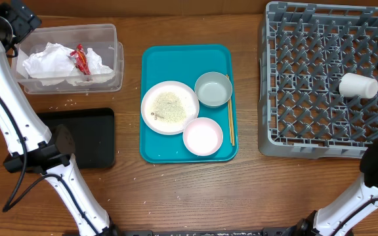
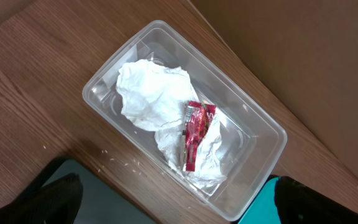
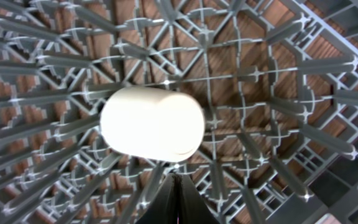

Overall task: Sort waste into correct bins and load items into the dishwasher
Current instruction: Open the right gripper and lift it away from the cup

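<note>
Crumpled napkins and a red wrapper lie in the clear tub. My left gripper hangs open above the tub's near edge, nothing between its fingers. On the teal tray sit the large plate sprinkled with rice, the grey bowl and the smaller white dish. The white cup lies on its side among the pegs of the grey rack. Just above the cup, my right gripper is shut and holds nothing.
A shallow black tray lies in front of the tub. Loose rice grains dot the wood between them. Wooden chopsticks rest along the teal tray's right side. The rack fills the table's right end.
</note>
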You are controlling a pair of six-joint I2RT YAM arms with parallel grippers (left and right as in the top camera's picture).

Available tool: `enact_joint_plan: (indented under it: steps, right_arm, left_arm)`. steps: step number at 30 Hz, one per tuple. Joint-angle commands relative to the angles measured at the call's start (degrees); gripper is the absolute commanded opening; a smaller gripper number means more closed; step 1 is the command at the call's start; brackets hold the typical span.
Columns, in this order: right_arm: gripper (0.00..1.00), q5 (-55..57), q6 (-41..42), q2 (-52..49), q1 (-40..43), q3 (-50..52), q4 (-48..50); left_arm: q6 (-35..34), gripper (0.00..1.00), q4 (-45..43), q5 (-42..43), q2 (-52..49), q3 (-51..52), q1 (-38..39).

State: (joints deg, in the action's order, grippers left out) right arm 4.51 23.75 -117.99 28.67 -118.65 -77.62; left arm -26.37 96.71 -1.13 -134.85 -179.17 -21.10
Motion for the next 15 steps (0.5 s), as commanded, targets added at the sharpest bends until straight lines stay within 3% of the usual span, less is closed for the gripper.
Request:
enact_joint_plan:
  steps: [1, 15]
  right_arm:
    - [0.04, 2.08, 0.35, -1.14, 0.37, 5.38, 3.28]
    - [0.04, -4.76, -2.95, -1.44, -0.5, 10.29, 9.88]
  left_arm:
    - [1.29, 1.0, 0.09, -0.39, 0.17, -0.11, -0.22]
    - [1.29, 1.0, 0.09, -0.39, 0.17, -0.11, -0.22]
